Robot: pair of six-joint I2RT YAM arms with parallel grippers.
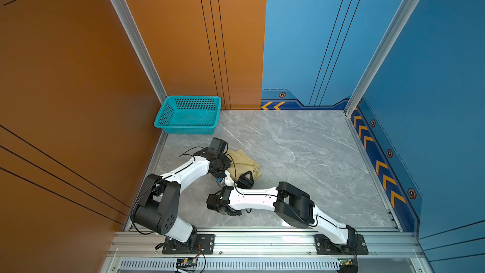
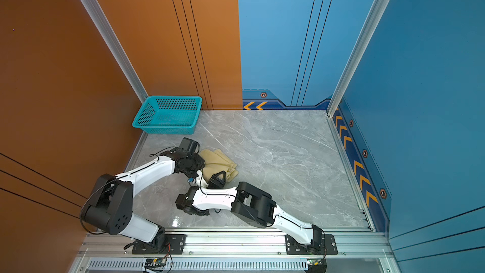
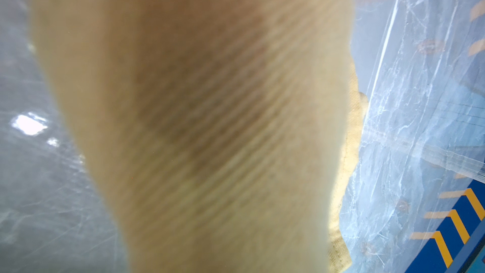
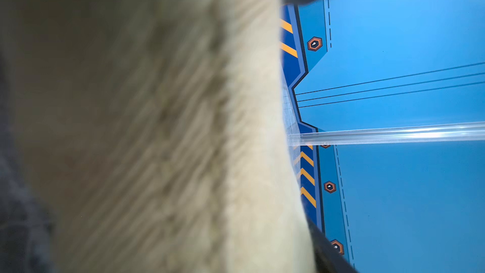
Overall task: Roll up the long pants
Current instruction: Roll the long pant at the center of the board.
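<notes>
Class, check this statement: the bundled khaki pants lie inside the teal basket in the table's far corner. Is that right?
No. The long pants lie on the marble table in front of the teal basket, not inside it, as both top views show. The basket does stand in the far corner.

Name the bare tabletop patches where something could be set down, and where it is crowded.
Free: the tabletop between the long pants and the chevron wall, and right of the teal basket. Crowded: where both arms meet at the pants.
</notes>
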